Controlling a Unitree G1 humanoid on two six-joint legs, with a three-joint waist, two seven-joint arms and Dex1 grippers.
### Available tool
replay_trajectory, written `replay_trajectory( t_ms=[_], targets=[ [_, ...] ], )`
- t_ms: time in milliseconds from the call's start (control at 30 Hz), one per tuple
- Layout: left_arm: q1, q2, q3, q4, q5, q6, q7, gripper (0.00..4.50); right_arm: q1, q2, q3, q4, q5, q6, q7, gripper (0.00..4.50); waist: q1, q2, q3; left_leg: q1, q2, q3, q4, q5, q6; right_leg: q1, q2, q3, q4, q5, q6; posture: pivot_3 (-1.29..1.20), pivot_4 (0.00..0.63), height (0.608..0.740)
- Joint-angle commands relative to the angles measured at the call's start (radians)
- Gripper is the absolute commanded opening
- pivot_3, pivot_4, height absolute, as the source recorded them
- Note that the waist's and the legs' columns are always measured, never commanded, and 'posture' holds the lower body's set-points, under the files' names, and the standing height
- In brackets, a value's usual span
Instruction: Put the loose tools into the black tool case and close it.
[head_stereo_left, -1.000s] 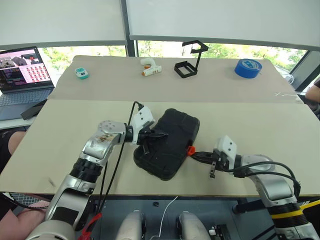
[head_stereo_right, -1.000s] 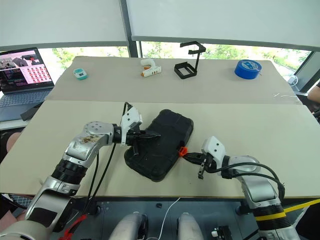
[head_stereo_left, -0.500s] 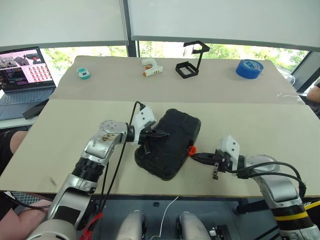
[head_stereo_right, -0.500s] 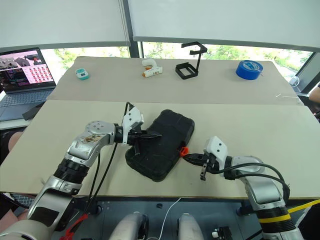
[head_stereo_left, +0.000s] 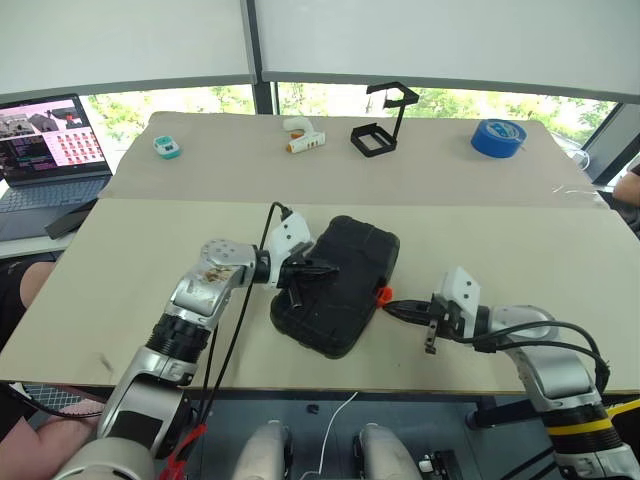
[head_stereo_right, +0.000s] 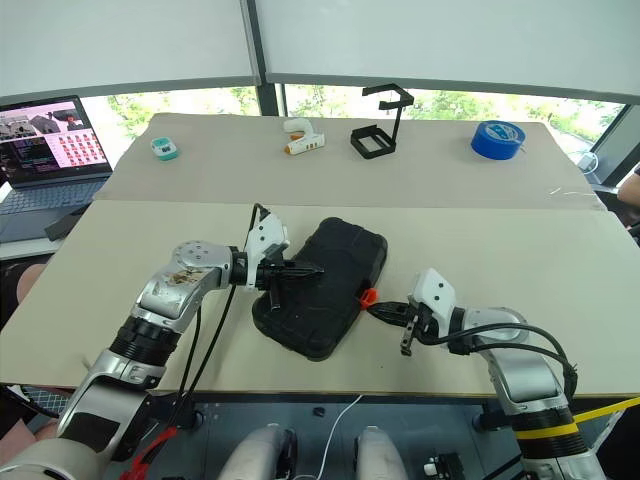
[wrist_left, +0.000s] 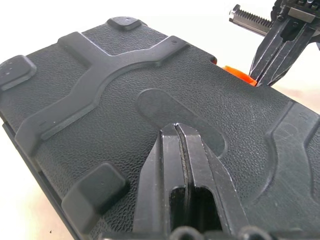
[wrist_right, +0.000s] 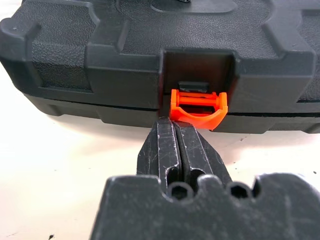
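Right gripper (wrist_right: 175, 127), fingers pressed together and holding nothing, has its tips at the orange latch (wrist_right: 198, 107) on the right edge of the black tool case (head_stereo_left: 338, 285). Left gripper (wrist_left: 176, 131), likewise clenched empty, rests on the closed lid. Further back on the table (head_stereo_left: 140, 260) lie a blue tape roll (head_stereo_left: 497, 136), a wire-frame stand (head_stereo_left: 377, 135) and a white-orange tool (head_stereo_left: 300, 136)
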Motion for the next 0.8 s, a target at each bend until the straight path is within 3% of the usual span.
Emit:
replay_trajectory(
  t_ms=[33,533,800],
  targets=[
    [0.050,-0.011,-0.079,0.048,0.038,0.027,-0.015,0.02,-0.051,-0.005,-0.022,-0.048,0.031,-0.030,0.004,0.00,0.000,0.000,0.000,0.000,0.000,0.000,0.000,0.000,0.000,0.000,0.000,0.000,0.000,0.000,0.000,0.00,0.150,0.740],
    [0.064,-0.015,-0.072,0.040,0.037,0.034,-0.009,0.02,-0.029,-0.087,-0.070,-0.024,0.052,0.013,0.033,0.00,0.008,0.002,-0.001,0.000,0.000,0.000,0.000,0.000,0.000,0.001,-0.001,0.000,-0.001,0.000,0.000,0.00,0.150,0.740],
    [0.064,-0.012,-0.072,0.032,0.036,0.040,-0.010,0.02,-0.067,-0.047,-0.014,0.003,0.018,-0.001,0.015,0.00,0.008,0.002,-0.001,0.000,0.000,0.000,0.000,0.000,0.000,0.001,-0.001,0.000,-0.001,0.000,0.000,0.00,0.150,0.740]
  ],
)
